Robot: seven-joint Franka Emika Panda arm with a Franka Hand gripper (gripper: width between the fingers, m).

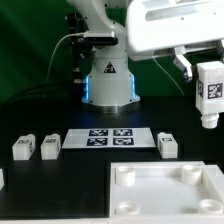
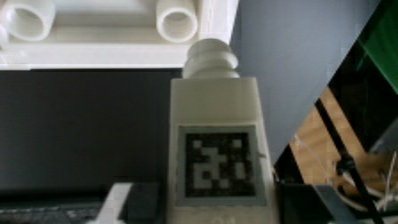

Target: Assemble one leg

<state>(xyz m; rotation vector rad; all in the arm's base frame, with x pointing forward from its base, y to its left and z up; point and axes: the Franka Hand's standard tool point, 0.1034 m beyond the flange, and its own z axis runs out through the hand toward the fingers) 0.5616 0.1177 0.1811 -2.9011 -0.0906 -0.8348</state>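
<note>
My gripper [image 1: 208, 80] is at the exterior view's right, raised above the table, and is shut on a leg [image 1: 209, 93], a white block with a black-and-white tag on its face and a round peg end pointing down. In the wrist view the held leg [image 2: 217, 130] fills the middle, its fingers [image 2: 157, 205] dark on either side. The large white panel [image 1: 165, 192] with raised rim and corner sockets lies at the front; its corner [image 2: 107, 35] shows beyond the leg's tip.
Three more legs lie on the black table: two [image 1: 24, 147] [image 1: 49, 146] at the exterior view's left and one [image 1: 168, 144] right of the marker board [image 1: 110, 137]. The arm's base [image 1: 108, 85] stands behind the marker board.
</note>
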